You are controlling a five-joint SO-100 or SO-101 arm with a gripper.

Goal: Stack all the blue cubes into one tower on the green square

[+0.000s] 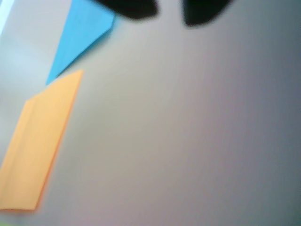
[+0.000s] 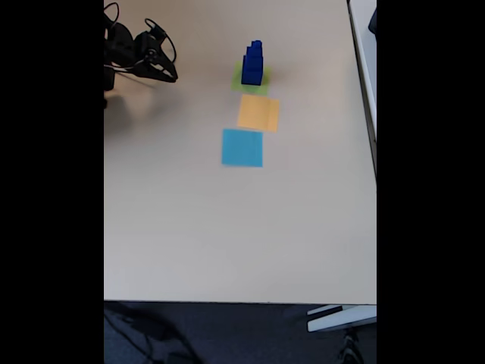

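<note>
In the fixed view the blue cubes (image 2: 253, 64) stand stacked as one stepped tower, largest at the bottom, on the green square (image 2: 239, 86), whose edges show around the base. My gripper (image 2: 170, 73) is far to the left of the tower, near the table's back left corner, and clear of everything. In the wrist view its two dark fingertips (image 1: 136, 9) come in from the top edge with a gap and bare table between them, so the gripper (image 1: 169, 14) is open and holds nothing.
An orange square (image 2: 258, 113) (image 1: 37, 146) lies just in front of the green one, and a light-blue square (image 2: 242, 147) (image 1: 82, 35) in front of that. The beige table (image 2: 227, 243) runs wide toward the front edge. A white ledge (image 2: 365, 45) borders the right side.
</note>
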